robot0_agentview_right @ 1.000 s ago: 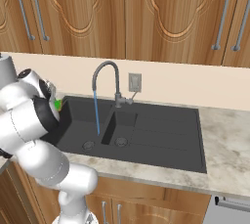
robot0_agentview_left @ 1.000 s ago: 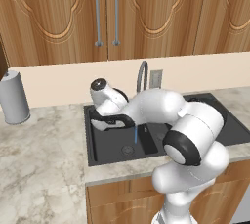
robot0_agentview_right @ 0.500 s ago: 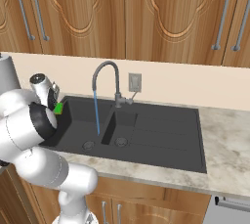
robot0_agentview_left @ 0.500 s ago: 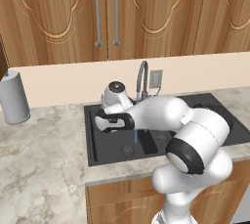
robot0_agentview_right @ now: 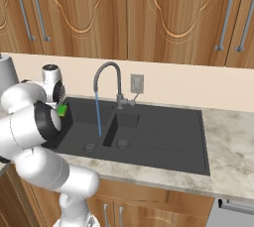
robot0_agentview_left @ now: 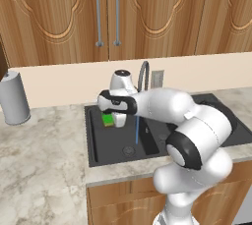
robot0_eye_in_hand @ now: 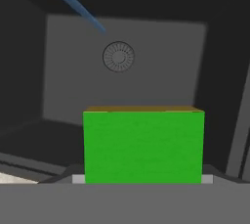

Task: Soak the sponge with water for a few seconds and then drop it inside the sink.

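Observation:
My gripper (robot0_agentview_left: 109, 120) is shut on the green sponge (robot0_agentview_left: 108, 119) and holds it over the large basin of the dark grey sink (robot0_agentview_left: 98, 145), near its back left corner. In the hand view the sponge (robot0_eye_in_hand: 143, 145) sits between the fingertips, its yellow layer showing along its top edge. The light-blue water (robot0_agentview_left: 136, 131) falls from the curved grey faucet (robot0_agentview_left: 143, 71) a short way to the right of the sponge, not touching it. From the right base the sponge (robot0_agentview_right: 62, 110) peeks out beside my arm, left of the water (robot0_agentview_right: 97, 115). The water (robot0_eye_in_hand: 73, 7) crosses the hand view's upper left above the round drain (robot0_eye_in_hand: 118, 56).
A grey cylindrical canister (robot0_agentview_left: 15, 98) stands on the marble counter (robot0_agentview_left: 44, 170) at the left. Wooden cabinets (robot0_agentview_left: 106, 15) hang above the backsplash. The smaller basin and ribbed drainboard (robot0_agentview_right: 163, 134) lie to the right of the faucet (robot0_agentview_right: 111, 77).
My hand has carried the sponge up and slightly right, still near the left side of the large basin. The water keeps running.

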Robot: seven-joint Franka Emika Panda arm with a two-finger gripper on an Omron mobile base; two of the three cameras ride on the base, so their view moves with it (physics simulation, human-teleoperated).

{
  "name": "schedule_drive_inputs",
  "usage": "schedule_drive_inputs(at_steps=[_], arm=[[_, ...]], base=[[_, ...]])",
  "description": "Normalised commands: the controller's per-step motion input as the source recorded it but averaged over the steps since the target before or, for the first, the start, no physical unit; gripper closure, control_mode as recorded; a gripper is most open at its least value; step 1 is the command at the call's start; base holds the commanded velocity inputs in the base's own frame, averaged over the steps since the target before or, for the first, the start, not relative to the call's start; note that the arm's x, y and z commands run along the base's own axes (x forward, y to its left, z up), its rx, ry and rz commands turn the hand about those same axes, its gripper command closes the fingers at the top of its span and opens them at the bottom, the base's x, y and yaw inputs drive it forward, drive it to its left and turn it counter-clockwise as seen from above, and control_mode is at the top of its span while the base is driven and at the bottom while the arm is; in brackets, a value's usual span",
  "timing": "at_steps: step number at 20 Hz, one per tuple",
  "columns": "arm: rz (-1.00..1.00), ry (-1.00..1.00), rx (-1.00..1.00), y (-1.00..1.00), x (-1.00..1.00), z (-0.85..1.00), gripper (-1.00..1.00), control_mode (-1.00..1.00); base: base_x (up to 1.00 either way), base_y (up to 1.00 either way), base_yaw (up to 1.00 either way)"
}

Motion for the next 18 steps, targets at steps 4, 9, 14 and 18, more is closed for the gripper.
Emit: schedule_drive_inputs(at_steps=[4, 9, 14, 18], arm=[[0.00, 0.01, 0.00, -0.07, -0.06, -0.15, 1.00, -1.00], [0.00, -0.15, 0.00, 0.00, -0.07, -0.44, 1.00, -1.00], [0.00, -0.12, 0.00, 0.00, 0.00, -0.37, 1.00, -1.00], [0.00, -0.03, 0.00, 0.00, 0.42, -0.24, 1.00, -1.00]], base=[[0.00, 0.00, 0.00], [0.00, 0.00, 0.00], [0.00, 0.00, 0.00], [0.00, 0.00, 0.00]])
